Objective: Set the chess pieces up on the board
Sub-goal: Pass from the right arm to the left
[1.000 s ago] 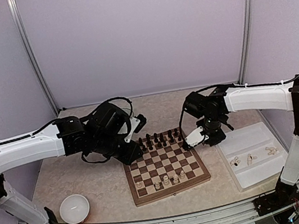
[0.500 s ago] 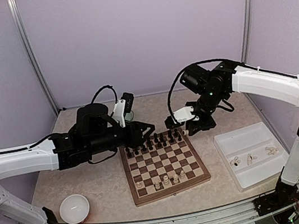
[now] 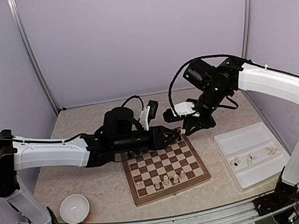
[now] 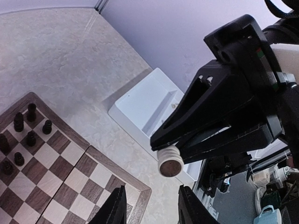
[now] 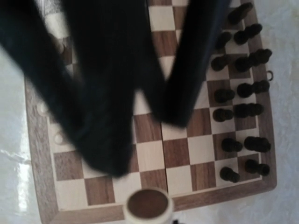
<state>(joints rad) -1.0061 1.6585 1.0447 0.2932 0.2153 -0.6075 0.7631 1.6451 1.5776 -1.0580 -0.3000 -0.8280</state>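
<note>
The board [image 3: 167, 169] lies in the middle of the table, with dark chessmen [image 5: 243, 109] on its far rows and a few cream chess pieces [image 3: 166, 180] on its near row. My right gripper [image 3: 183, 130] hangs above the board's far right corner, shut on a cream chess piece [image 4: 170, 161] whose brown felt base [image 5: 147, 205] faces the cameras. My left gripper [image 4: 153, 193] reaches across the board's far side. It stands open just short of that piece, without touching it. In the right wrist view its dark fingers [image 5: 107, 93] are a blur.
A white tray [image 3: 253, 155] right of the board holds several more cream pieces [image 3: 249, 158]. A white bowl [image 3: 74, 208] stands at the near left. The left arm reaches high over the board's far edge, covering part of the dark rows.
The left arm has swung right across the far side of the board and its gripper has opened. The right gripper has lifted from the board's right edge and now holds its piece facing the left gripper.
</note>
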